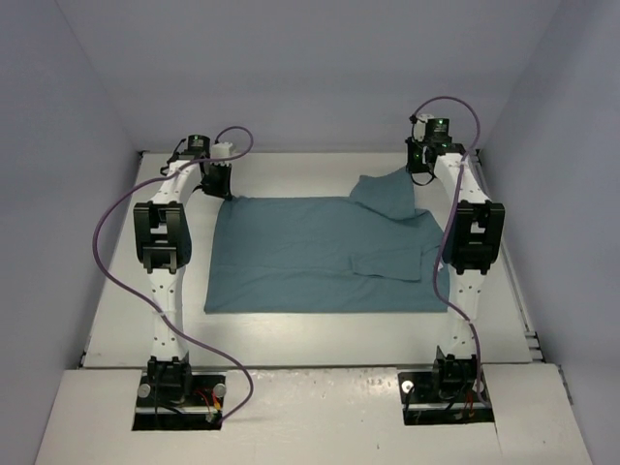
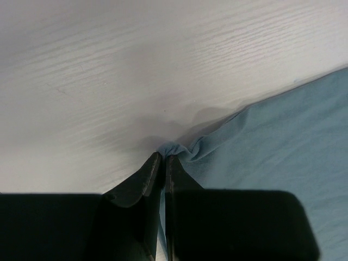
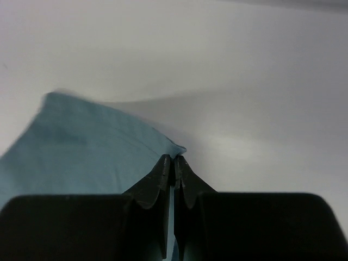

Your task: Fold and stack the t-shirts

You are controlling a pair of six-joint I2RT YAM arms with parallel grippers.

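A teal-blue t-shirt [image 1: 320, 254] lies spread on the white table, with one sleeve folded over its right part. My left gripper [image 1: 217, 184] is at the shirt's far left corner, shut on a pinch of bunched cloth [image 2: 174, 149] that sits at the fingertips. My right gripper [image 1: 419, 172] is at the far right corner, shut on the cloth edge [image 3: 173, 148] and holding that corner [image 1: 386, 194] raised off the table. The shirt [image 3: 81, 147] slopes away to the left in the right wrist view.
The white table [image 1: 320, 334] has pale walls close on the left, back and right. Purple cables loop off both arms [image 1: 107, 242]. The arm bases [image 1: 179, 387] stand at the near edge.
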